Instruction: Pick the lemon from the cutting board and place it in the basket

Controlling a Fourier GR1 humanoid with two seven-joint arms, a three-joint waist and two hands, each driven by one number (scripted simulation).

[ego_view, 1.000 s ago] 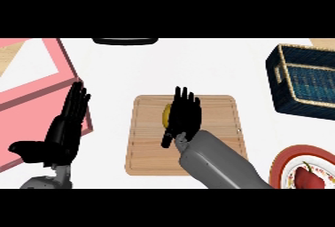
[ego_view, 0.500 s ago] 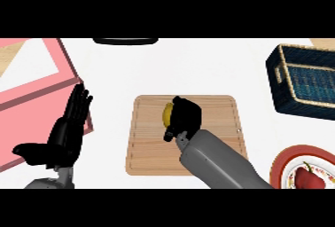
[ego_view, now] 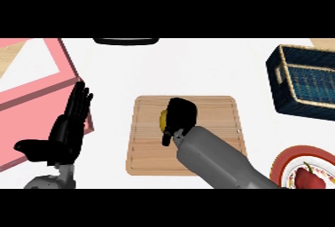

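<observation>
A yellow lemon [ego_view: 161, 119] lies on the wooden cutting board [ego_view: 216, 119] in the middle of the counter. Only a sliver of it shows at the left of my right hand [ego_view: 180, 116], whose fingers are curled over it. The dark blue woven basket [ego_view: 307, 82] stands at the far right, well apart from the board. My left hand [ego_view: 65, 128] rests open at the left, fingers up, beside the pink box.
A pink box [ego_view: 33, 93] fills the left side. A red-rimmed plate [ego_view: 288, 166] with a red fruit on it sits at the lower right. A dark round object [ego_view: 126, 41] shows at the top edge.
My right hand's fingers went from straight above the lemon to curled down round it. The left hand has stayed still.
</observation>
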